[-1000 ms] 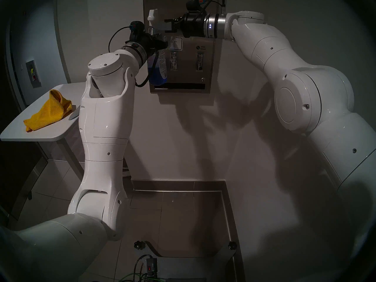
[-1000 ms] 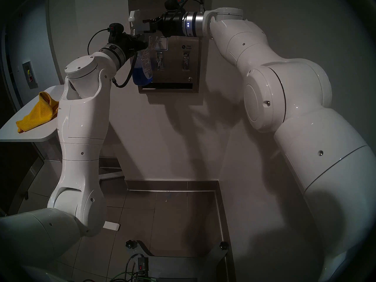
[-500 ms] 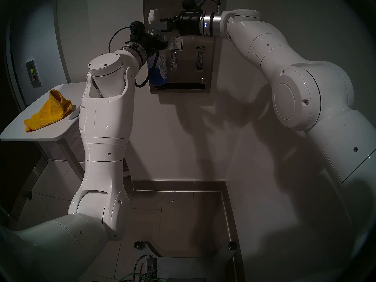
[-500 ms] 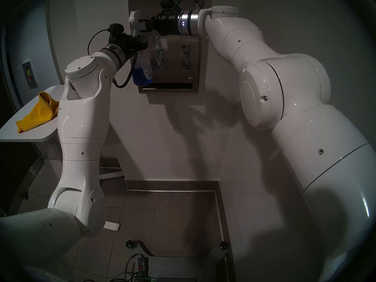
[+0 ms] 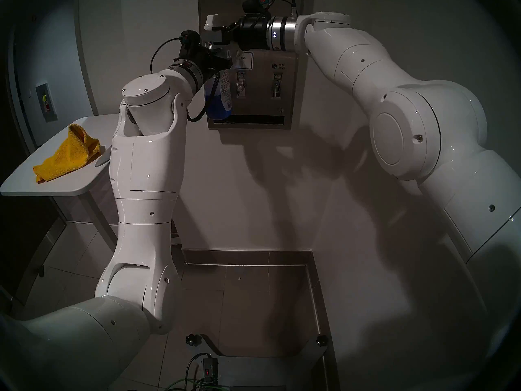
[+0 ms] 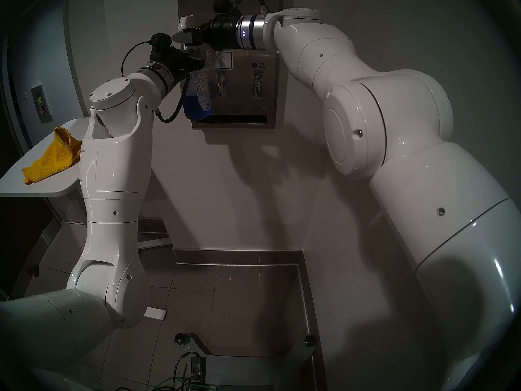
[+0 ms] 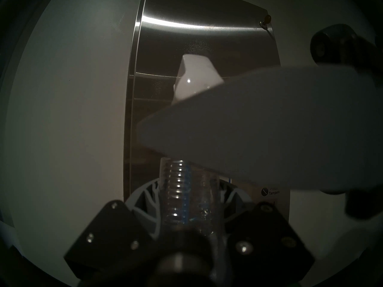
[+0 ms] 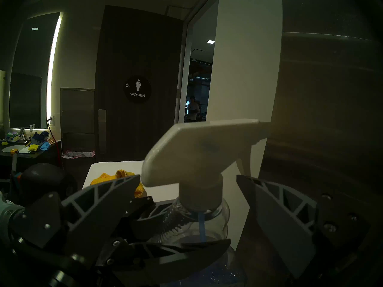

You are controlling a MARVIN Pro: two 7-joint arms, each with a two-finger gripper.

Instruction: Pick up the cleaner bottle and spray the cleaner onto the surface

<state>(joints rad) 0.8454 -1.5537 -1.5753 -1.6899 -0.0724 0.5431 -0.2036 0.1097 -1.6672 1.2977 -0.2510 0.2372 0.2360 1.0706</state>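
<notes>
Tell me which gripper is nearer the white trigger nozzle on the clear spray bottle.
Right. The right gripper stands open with its fingers either side of the white trigger nozzle. The left gripper is lower, shut on the clear spray bottle at its neck.

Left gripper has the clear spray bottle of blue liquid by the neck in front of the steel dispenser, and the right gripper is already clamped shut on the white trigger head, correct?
Not quite. The right gripper is open: in the right wrist view its fingers stand apart on either side of the white trigger head. The rest holds: the left gripper is shut on the neck of the clear spray bottle of blue liquid, before the brushed steel wall dispenser.
</notes>
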